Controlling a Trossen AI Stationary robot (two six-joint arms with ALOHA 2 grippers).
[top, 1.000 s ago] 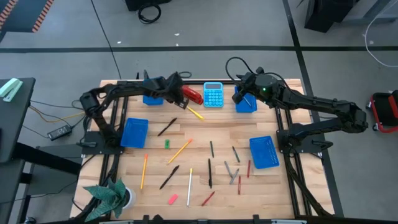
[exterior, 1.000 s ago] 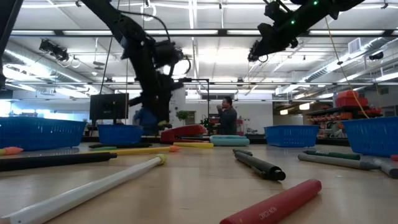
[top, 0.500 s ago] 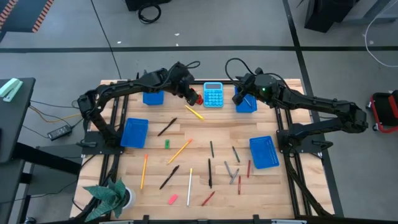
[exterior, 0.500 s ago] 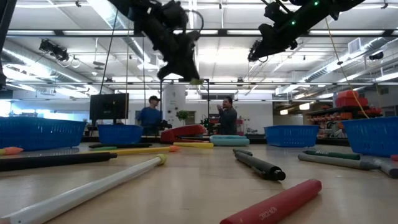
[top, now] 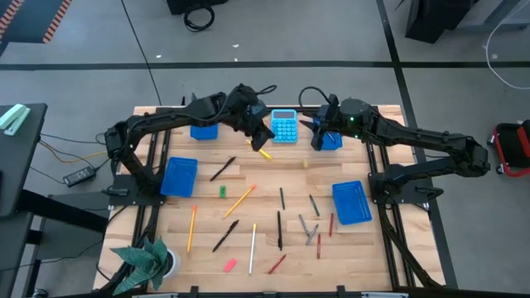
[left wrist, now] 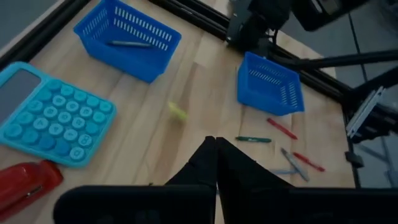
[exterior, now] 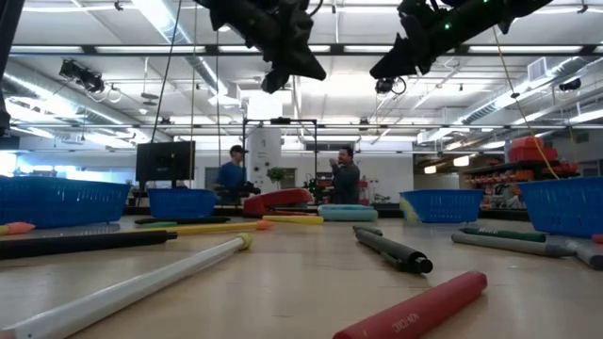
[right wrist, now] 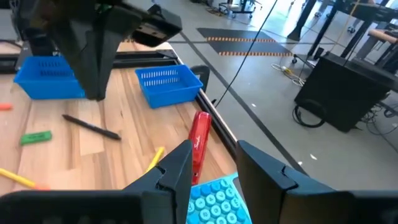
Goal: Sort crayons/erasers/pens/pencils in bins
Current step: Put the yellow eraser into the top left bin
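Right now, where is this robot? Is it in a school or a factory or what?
It looks like a big robot lab or workshop, not a classroom. The wooden table sits on a grey concrete floor, the low view shows a high ceiling with long strip lights, and two people stand at benches far behind.

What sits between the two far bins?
In the high view, the far-left bin and far-right bin flank the red stapler and light-blue calculator.

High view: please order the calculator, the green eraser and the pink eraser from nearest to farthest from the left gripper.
From the left gripper, shut above the table's far middle:
1. Calculator, just beside it, toward the right arm.
2. Green eraser, mid-table, on the left arm's side.
3. Pink eraser, by the near edge, clearly farthest.
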